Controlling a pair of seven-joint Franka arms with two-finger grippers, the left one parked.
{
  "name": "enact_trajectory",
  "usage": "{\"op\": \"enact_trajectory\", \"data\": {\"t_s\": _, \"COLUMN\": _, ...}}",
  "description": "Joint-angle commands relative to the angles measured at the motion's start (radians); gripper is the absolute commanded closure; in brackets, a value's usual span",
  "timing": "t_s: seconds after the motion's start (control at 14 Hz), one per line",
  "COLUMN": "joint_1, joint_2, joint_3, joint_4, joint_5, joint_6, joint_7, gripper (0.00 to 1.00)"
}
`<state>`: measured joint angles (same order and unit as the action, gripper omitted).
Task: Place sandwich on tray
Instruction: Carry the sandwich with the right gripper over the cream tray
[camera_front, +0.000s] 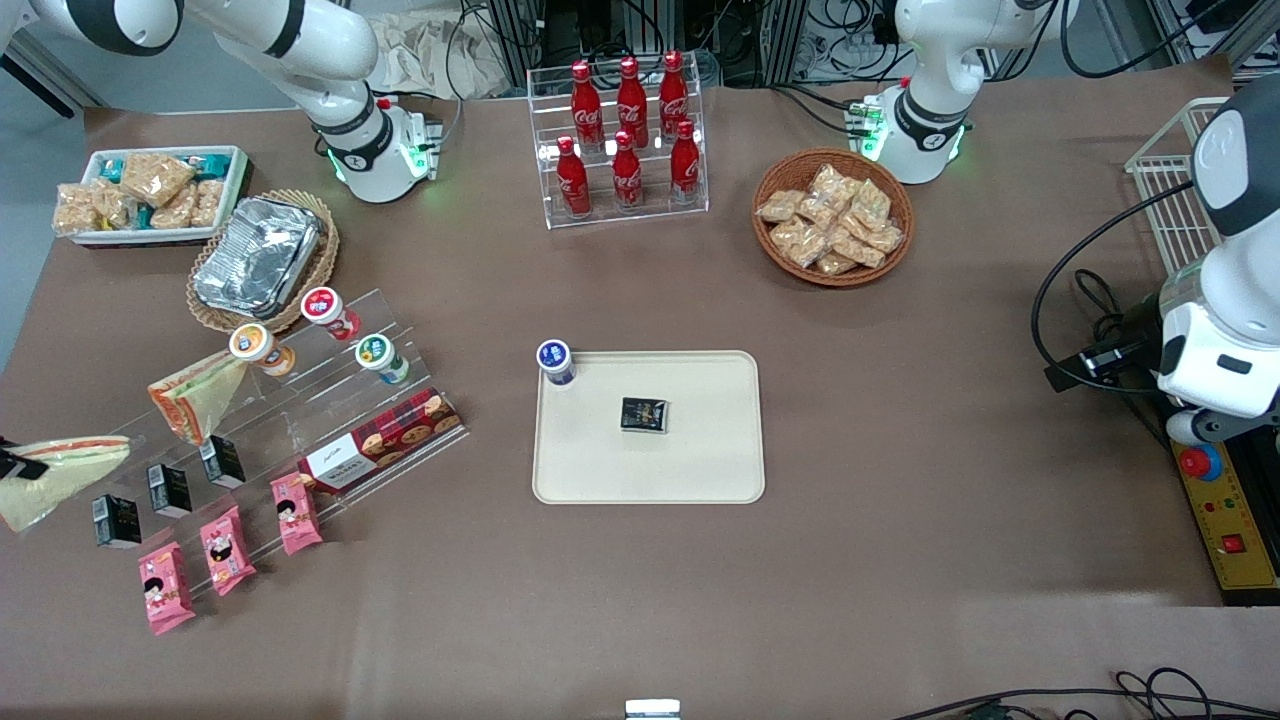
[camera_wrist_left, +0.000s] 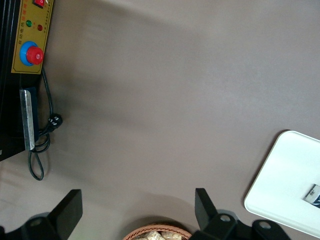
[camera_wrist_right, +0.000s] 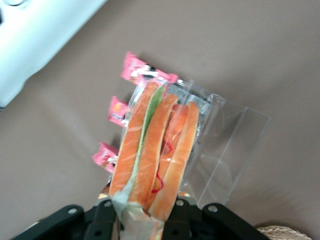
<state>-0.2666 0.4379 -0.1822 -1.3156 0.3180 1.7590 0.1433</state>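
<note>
The gripper (camera_wrist_right: 141, 212) has its fingers (camera_wrist_right: 105, 217) closed on the wrapped end of the sandwich (camera_wrist_right: 152, 150), which sticks out from between them with its orange, green and red filling stripes showing through the clear wrap. In the front view the sandwich (camera_front: 55, 475) hangs at the working arm's end of the tabletop (camera_front: 900, 420), just beside the clear stepped display stand (camera_front: 300, 420) and well apart from the tray (camera_front: 700, 470). A second wrapped wedge (camera_front: 195, 393) leans on that stand, near the three small round tubs (camera_front: 325, 310) on its upper step. On the lower steps stand three small black boxes (camera_front: 168, 490) and a red tartan biscuit box (camera_front: 385, 437), and three pink snack packets (camera_front: 225, 550) lie along the edge of the stand nearest the front camera. The tray lies flat near the middle of the tabletop, toward the parked arm from the stand; a small black packet (camera_front: 644, 414) rests on it, and a blue-lidded tub (camera_front: 555, 362) stands at one corner. Farther from the front camera than the stand, a silver foil container (camera_front: 257, 254) sits in a wicker basket (camera_front: 318, 262).
</note>
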Motion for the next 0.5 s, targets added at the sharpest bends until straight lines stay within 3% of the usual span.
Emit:
{"op": "enact_trajectory", "data": {"t_s": 0.0, "joint_1": 0.049, "joint_2": -0.025, "joint_3": 0.004, "joint_4": 0.047, "joint_5": -0.010, "joint_6": -0.077, "joint_7": -0.048, "gripper": 0.67}}
{"op": "enact_trajectory", "data": {"t_s": 0.14, "joint_1": 0.134, "joint_2": -0.060, "joint_3": 0.007, "joint_4": 0.048, "joint_5": -0.011, "joint_6": -0.124, "joint_7": -0.060, "gripper": 0.67}}
{"op": "enact_trajectory", "data": {"t_s": 0.43, "joint_1": 0.416, "joint_2": -0.097, "joint_3": 0.006, "joint_4": 0.048, "joint_5": -0.036, "joint_6": -0.179, "joint_7": -0.059, "gripper": 0.67}}
